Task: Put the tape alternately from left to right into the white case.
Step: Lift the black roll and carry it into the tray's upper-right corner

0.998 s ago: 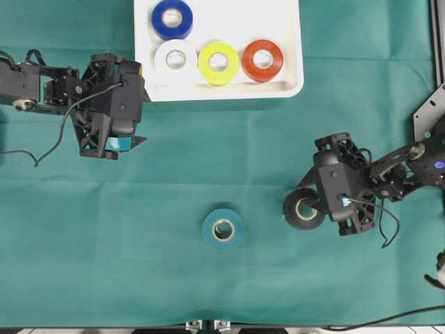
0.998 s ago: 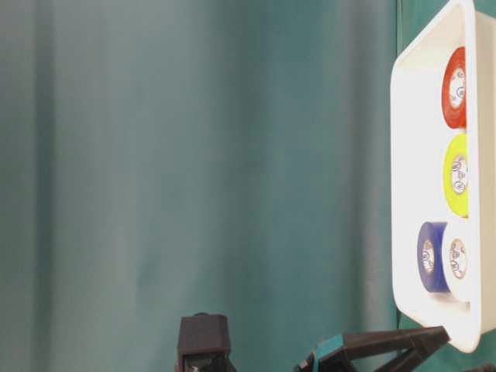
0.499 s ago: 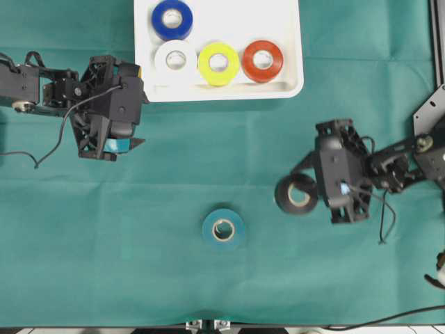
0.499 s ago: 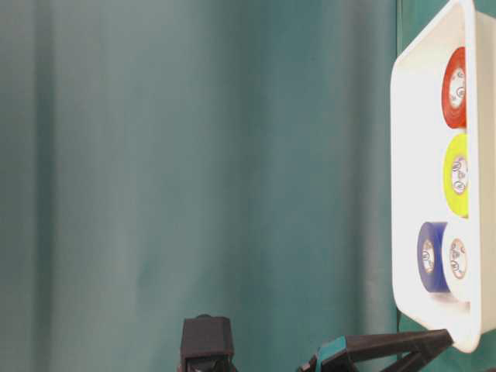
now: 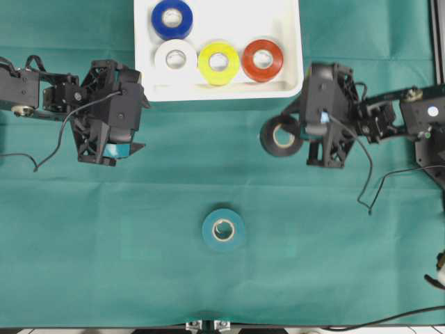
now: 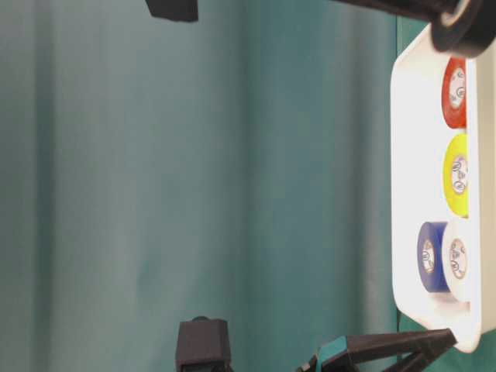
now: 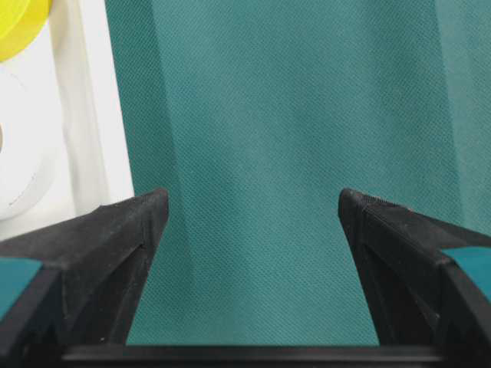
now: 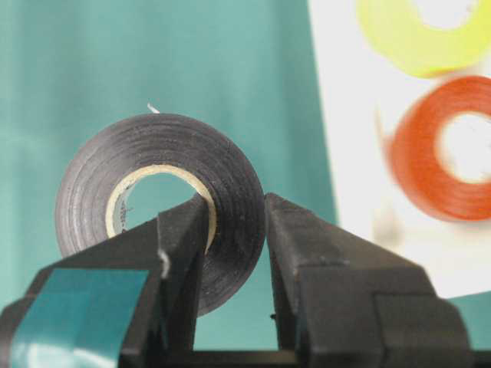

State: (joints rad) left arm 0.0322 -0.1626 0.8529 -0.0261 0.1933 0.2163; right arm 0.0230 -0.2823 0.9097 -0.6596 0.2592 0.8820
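The right tool (image 5: 295, 133) pinches the black tape roll (image 5: 281, 136) through its core, just beside the white case (image 5: 292, 89), ready for dropping in. The left tool (image 5: 117, 147) hangs wide open and empty.

White case (image 5: 292, 42) top edge beyond overhead frame

four rolls (image 5: 218, 63) lie in the white case (image 5: 285, 28); one roll (image 5: 223, 229) lies on the cloth (image 5: 104, 243) well apart.

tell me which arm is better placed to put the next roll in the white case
Right. Its tool is already shut on the black roll, one finger through the core, just below the white case's rim. The left tool is open and empty, and the teal roll lies far from both.
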